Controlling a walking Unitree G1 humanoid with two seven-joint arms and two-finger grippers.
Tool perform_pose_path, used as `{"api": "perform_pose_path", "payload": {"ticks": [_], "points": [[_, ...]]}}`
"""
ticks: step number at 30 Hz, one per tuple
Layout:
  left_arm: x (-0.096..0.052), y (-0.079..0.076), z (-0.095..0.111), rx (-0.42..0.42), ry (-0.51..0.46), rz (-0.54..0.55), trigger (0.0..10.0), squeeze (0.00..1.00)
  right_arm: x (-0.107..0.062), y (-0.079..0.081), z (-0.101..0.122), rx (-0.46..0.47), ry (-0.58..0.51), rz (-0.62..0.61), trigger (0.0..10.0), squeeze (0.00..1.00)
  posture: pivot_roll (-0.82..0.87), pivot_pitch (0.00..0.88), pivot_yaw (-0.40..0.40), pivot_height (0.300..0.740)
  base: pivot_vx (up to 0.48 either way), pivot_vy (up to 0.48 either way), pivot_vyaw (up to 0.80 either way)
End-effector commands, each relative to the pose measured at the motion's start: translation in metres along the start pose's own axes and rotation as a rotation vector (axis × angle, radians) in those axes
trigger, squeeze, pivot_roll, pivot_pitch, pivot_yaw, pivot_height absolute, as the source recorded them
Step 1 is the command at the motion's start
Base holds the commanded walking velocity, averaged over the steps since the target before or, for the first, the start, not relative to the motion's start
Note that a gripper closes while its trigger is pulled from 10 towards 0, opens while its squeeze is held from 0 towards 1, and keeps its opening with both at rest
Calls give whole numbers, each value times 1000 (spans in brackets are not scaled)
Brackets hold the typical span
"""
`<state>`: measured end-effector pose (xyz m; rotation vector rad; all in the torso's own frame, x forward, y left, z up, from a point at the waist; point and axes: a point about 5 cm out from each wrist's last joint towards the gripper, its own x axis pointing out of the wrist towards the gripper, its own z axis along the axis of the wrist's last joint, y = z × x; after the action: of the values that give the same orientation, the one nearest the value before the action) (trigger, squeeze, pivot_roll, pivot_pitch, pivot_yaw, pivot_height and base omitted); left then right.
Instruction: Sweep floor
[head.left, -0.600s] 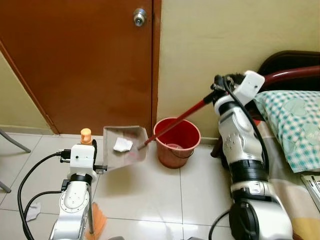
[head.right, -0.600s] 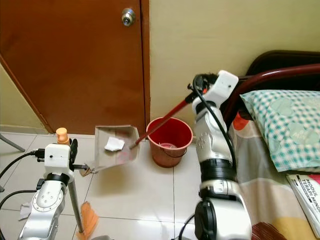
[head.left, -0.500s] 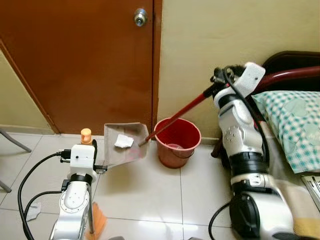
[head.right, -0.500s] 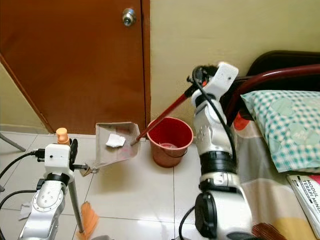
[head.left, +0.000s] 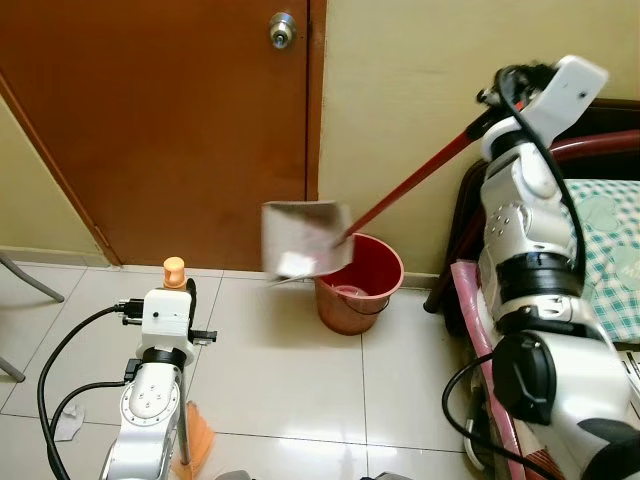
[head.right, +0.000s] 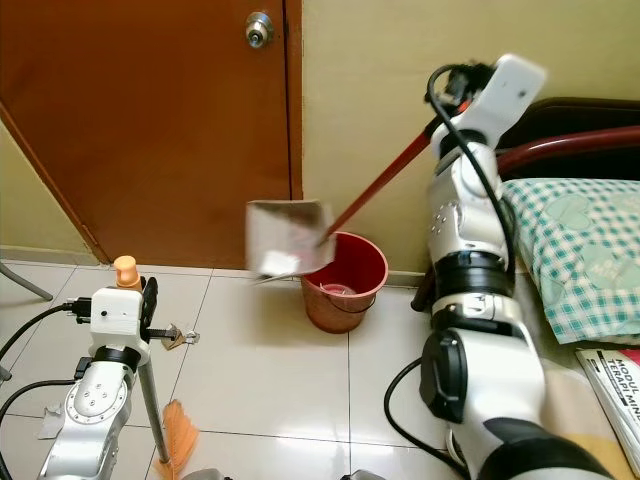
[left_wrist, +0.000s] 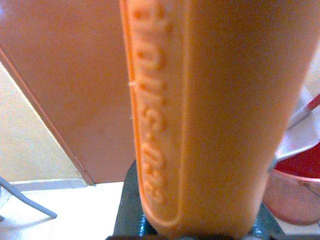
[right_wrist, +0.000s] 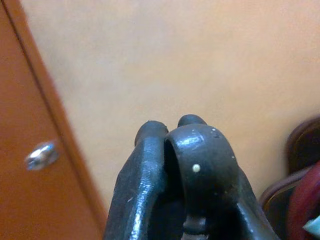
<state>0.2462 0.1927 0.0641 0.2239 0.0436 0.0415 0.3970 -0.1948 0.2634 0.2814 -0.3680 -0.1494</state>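
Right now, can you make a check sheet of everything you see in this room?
Surface: pale floor tiles, a scrap of white paper lying at the left.
Job's things: grey dustpan on a red handle, raised and tilted beside the red bucket; white paper lies in the pan. Orange broom stands upright, its bristles on the floor.
Clutter: a book on the bed, a grey metal leg at the far left.
Grippers: right gripper shut on the red handle; left gripper shut on the orange broom.
Cables: black cables loop beside the left arm.
Surroundings: brown door, yellow wall, bed with checked pillow.
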Motion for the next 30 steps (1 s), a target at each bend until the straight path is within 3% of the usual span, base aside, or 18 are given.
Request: {"api": "perform_pose_path", "payload": {"ticks": [1,5,8,10,17,22,30], "points": [[-1,-4,2,-29,-7,-16,10000,0,7,8,22,-26,-108,24,10000,0,14,15,-32,740,0,0,0],[-2,-4,2,-31,-7,-19,10000,0,9,10,27,-73,-148,24,10000,0,18,22,-28,740,0,0,0],[-2,-4,3,-34,-9,-22,10000,0,8,17,31,-183,-202,54,10000,0,22,25,-26,740,0,0,0],[-2,-4,3,-34,-9,-23,10000,0,8,19,31,-204,-213,60,10000,0,22,25,-26,740,0,0,0],[-2,-6,5,-38,-15,-29,10000,0,-6,45,19,-367,-284,195,10000,0,22,26,-24,740,0,0,0],[-2,-7,5,-40,-17,-31,10000,0,-13,55,12,-412,-306,254,10000,0,24,27,-24,740,0,0,0],[-1,-8,5,-42,-16,-33,10000,0,-50,89,-26,-447,-289,504,10000,0,19,25,-31,740,0,0,0]]}}
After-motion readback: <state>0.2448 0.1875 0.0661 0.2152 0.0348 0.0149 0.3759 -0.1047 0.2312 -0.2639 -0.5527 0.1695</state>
